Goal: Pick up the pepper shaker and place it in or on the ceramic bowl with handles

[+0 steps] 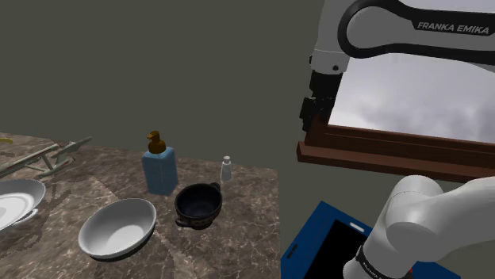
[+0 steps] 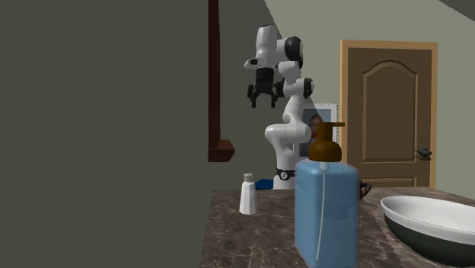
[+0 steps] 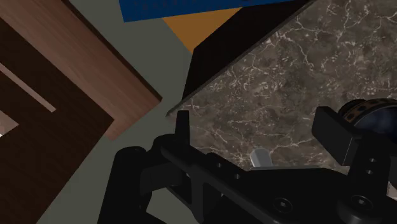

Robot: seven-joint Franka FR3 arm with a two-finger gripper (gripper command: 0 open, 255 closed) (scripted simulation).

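Currently: one stone-patterned counter (image 1: pixel 238 238), the largest item, carries everything. One white arm (image 2: pixel 283 91) rises high over its blue stand (image 1: pixel 313 238), well apart from the counter goods. The gripper (image 2: pixel 263 101) points down with its fingers spread wide and nothing clasped. In the wrist view the gripper (image 3: pixel 257 121) looks down on the counter's corner, and the pepper shaker (image 3: pixel 261 158) shows far below between the fingers, untouched. Down in size: one blue soap dispenser (image 1: pixel 159 171) with a brown pump. Two bowls: one white bowl (image 1: pixel 119 228) and one dark bowl (image 1: pixel 197 204) with two handles. One white plate (image 1: pixel 16 202) sits at the shoulder view's left edge. One small white pepper shaker (image 1: pixel 226 169) stands upright near the counter's corner, just behind the dark bowl and to the dispenser's right in the shoulder view. Risks, as I judge them: the shaker is slim and tall, so an off-centre descent could clip and topple it, perhaps over the nearby edge. The dark bowl's rim sits near, and a wide finger could catch it on the way down. A release from too high could bounce the shaker out of the small dark bowl.
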